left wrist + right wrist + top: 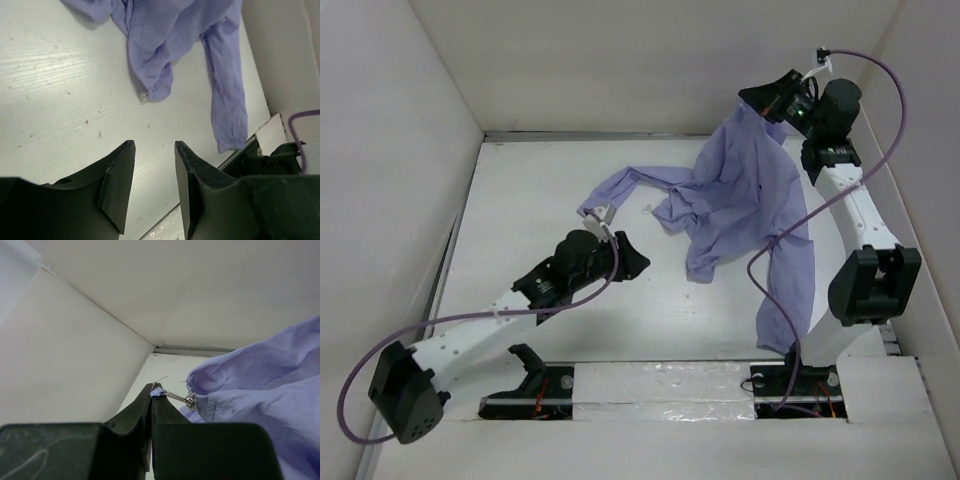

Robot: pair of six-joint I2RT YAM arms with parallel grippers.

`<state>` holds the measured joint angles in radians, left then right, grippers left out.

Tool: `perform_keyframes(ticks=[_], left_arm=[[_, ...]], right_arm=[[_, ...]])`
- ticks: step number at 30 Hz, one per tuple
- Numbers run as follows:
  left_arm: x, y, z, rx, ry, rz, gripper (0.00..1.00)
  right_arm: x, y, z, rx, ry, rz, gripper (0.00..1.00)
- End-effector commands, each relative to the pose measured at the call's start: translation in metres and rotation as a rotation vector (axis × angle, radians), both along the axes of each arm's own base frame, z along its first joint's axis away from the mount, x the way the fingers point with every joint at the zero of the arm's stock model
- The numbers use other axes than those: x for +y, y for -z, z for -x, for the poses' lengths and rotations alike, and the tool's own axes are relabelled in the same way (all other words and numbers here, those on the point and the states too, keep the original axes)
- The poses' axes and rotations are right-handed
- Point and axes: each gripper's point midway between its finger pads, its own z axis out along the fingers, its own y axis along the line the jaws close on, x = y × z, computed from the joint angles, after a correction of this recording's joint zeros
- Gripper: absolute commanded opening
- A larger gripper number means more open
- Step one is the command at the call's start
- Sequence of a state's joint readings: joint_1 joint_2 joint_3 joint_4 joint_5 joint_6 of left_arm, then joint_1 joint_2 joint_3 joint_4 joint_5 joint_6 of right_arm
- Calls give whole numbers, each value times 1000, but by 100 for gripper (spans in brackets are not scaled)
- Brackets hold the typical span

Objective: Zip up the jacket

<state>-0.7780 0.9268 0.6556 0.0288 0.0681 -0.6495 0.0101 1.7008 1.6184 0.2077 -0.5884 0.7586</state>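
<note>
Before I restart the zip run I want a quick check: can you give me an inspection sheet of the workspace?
Surface: white table, small specks on the bare parts.
Job's things: jacket, crumpled, one end lifted, a sleeve trailing toward the near edge by the right arm's base.
Clutter: nothing seen.
Grippers: left gripper open and empty over bare table; right gripper raised, shut on the zip pull.
Cables: a purple cable loops off each arm; the right one crosses the jacket.
Surroundings: white walls on three sides.
</note>
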Motion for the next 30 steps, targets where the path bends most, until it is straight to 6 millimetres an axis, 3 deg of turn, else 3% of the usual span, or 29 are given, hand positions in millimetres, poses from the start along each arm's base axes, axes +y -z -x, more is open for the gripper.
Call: perform_keyframes(ticks=[1,3,4,6,8,11,12,14,15,17,18,19,20,22,23,24,26,27,28,30], left_arm=[[-28,-44,-4,-102,79,167,35],[-23,-47,-6,-118,50,179,36],[-16,-53,-5,-138,27,190,42],[-2,-55,-12,-154,-55,180,47],[13,-70,-15,-198,-128,200,56],[26,-85,-13,-235,-173,229,70],[29,-84,-13,-234,-186,222,75],[33,-88,-14,-239,-197,217,82],[34,-85,-14,-231,-200,198,84],[33,-88,-15,-224,-205,189,87],[34,-88,-15,-220,-204,183,87],[34,-92,-16,-226,-207,185,88],[35,-95,-15,-229,-208,188,88],[38,-107,-13,-251,-210,202,89],[39,-111,-12,-259,-212,209,90],[42,-114,-12,-265,-220,209,90],[48,-125,-9,-289,-231,230,92],[51,-126,-8,-292,-242,228,93],[55,-132,-6,-305,-247,239,94],[61,-134,-6,-311,-266,232,96]], right_arm=[[-14,-12,18,-44,84,60,0],[-19,2,23,-12,87,57,0],[-19,19,31,29,86,59,0],[-9,35,45,41,75,63,2],[11,62,73,64,66,98,7],[20,97,106,116,106,154,17],[19,105,112,128,125,174,38],[-7,114,121,167,236,201,70],[-32,111,119,169,312,215,100],[-60,107,123,192,394,229,100],[-69,82,129,138,419,229,100],[-80,70,132,114,450,231,100],[-82,63,139,108,461,239,100],[-89,25,157,24,502,251,100],[-89,16,164,6,506,261,99],[-89,11,172,-11,502,277,79],[-91,-1,195,-59,516,271,70],[-93,0,203,-63,527,272,56],[-97,-10,222,-106,560,258,53],[-103,10,233,-78,587,275,54]])
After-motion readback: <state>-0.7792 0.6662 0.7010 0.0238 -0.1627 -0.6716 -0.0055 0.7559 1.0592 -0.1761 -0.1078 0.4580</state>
